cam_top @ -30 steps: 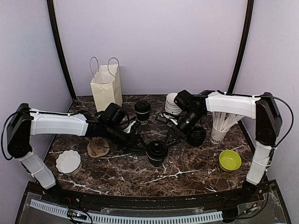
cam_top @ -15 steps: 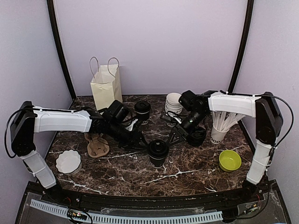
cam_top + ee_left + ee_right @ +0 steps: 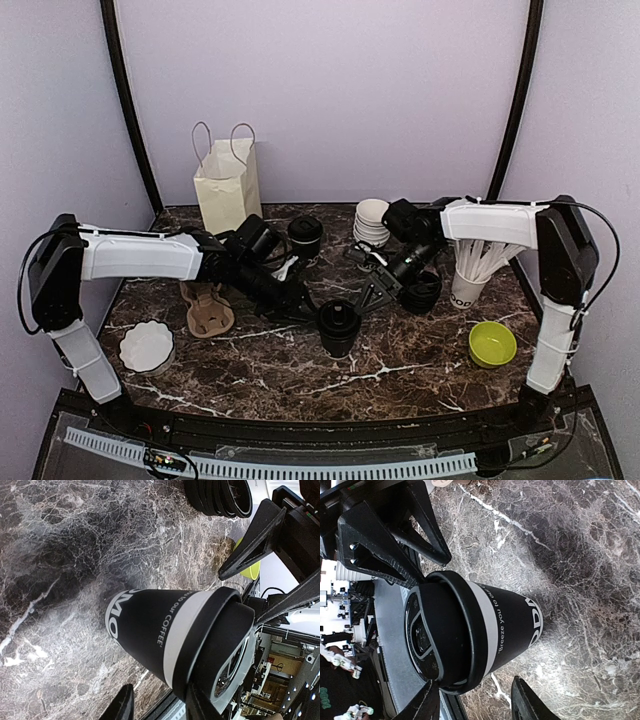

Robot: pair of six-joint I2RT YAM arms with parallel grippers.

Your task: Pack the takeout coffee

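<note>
The open left gripper (image 3: 305, 307) and open right gripper (image 3: 366, 298) are crowding the lidded coffee cup (image 3: 339, 324), perhaps touching, risking toppling it.

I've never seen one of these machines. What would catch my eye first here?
The left end effector and right end effector reach in from opposite sides, meeting at one lidded coffee cup in the middle of the dark marble table. At the back left stands a cream paper bag; a bright green bowl sits near the front right.
</note>
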